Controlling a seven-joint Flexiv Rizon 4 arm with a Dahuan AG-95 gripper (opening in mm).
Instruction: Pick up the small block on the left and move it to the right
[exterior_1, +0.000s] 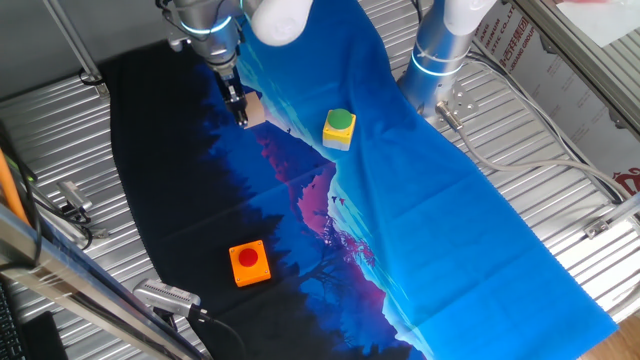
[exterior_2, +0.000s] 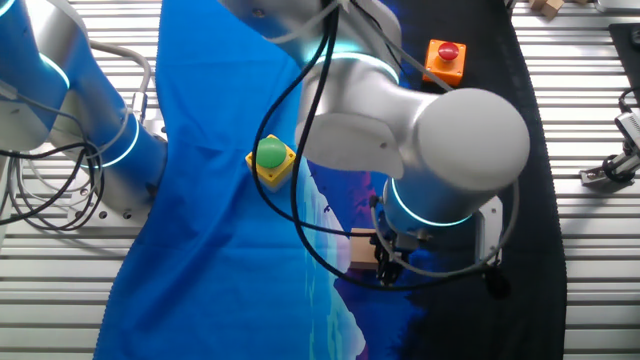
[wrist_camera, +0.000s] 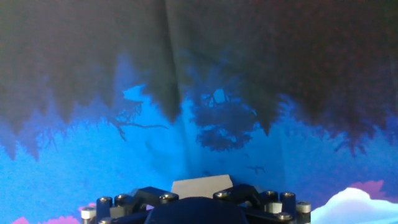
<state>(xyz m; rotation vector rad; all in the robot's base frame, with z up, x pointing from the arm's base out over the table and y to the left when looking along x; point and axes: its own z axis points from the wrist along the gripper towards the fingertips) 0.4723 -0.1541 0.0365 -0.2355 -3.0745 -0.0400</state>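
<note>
The small block (exterior_1: 254, 109) is seen on the desk's cloth (exterior_1: 420, 200), apparently clenched between the fingers of the tool (exterior_1: 240, 112) — light, rigid wood, judged best held across flat opposite faces.

arm links (exterior_2: 450, 130): glossy light-grey/white shells, rounded and bulbous
joint rings (exterior_2: 432, 215): glowing cyan-blue bands at link seams; another on the upright link (exterior_1: 437, 66)
base column (exterior_1: 445, 45): silver-grey cylinder, sits on a plate with small bolts
wrist (exterior_1: 205, 20): metallic silver housing above a cyan ring
gripper (exterior_1: 238, 104): black, slim, narrow fingers
gripper body in hand view (wrist_camera: 199, 205): dark blue-black housing, row of silver-capped screws on both sides
cables (exterior_2: 300, 150): black, looped along the arm; more black cable bundled beside the other link (exterior_2: 40, 190)
</note>
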